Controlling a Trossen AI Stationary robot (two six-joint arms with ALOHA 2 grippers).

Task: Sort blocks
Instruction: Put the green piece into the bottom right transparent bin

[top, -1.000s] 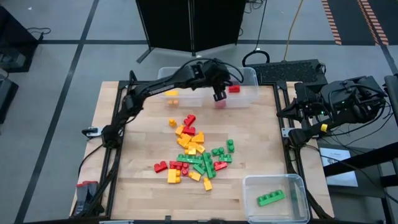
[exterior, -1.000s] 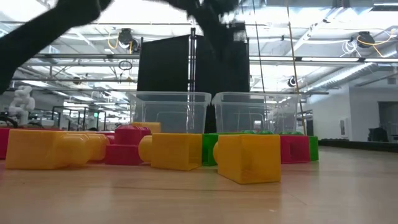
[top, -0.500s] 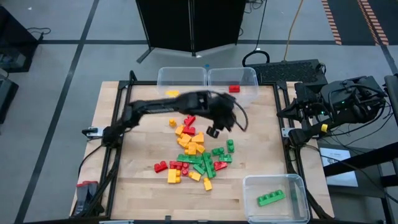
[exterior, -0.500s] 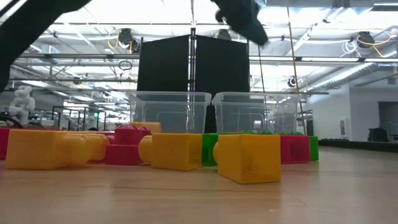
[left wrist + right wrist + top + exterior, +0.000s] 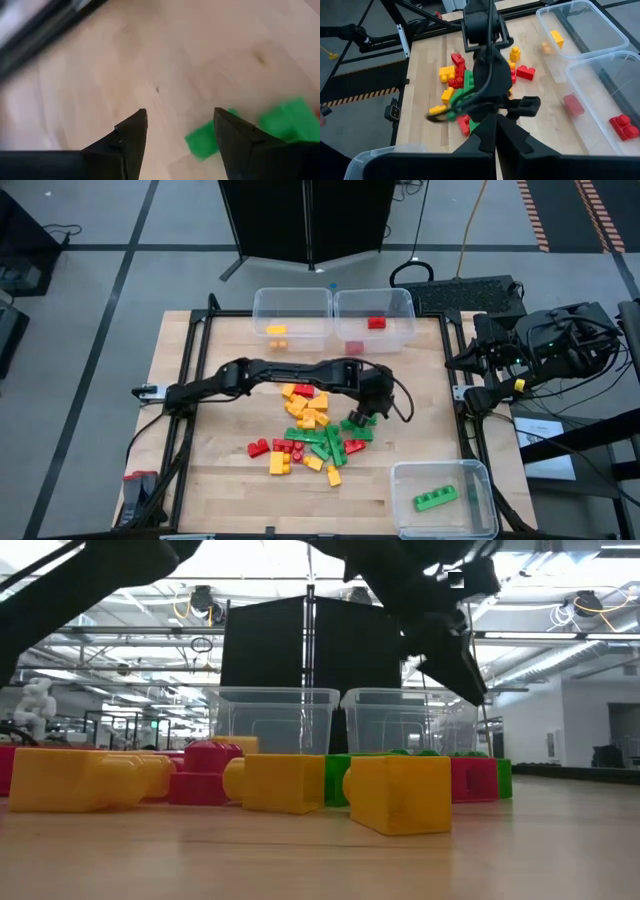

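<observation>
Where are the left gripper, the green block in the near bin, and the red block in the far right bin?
left gripper (image 5: 362,417), high view, between fingertips
green block (image 5: 436,498), high view, middle
red block (image 5: 376,323), high view, top

Bright even overhead light, left wrist view motion-blurred, low view glary

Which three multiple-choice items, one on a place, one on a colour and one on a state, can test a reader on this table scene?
1. Where is the left gripper?
A. over the blocks' pile
B. inside a far bin
C. off the table

2. What colour is the block in the near bin?
A. red
B. yellow
C. green

3. How is the left gripper?
A. shut on a block
B. open, empty
C. hidden

Answers:
1 A, the high view shows it at the pile's right edge.
2 C, a green block lies there.
3 B, the left wrist view shows spread fingers holding nothing.
</observation>
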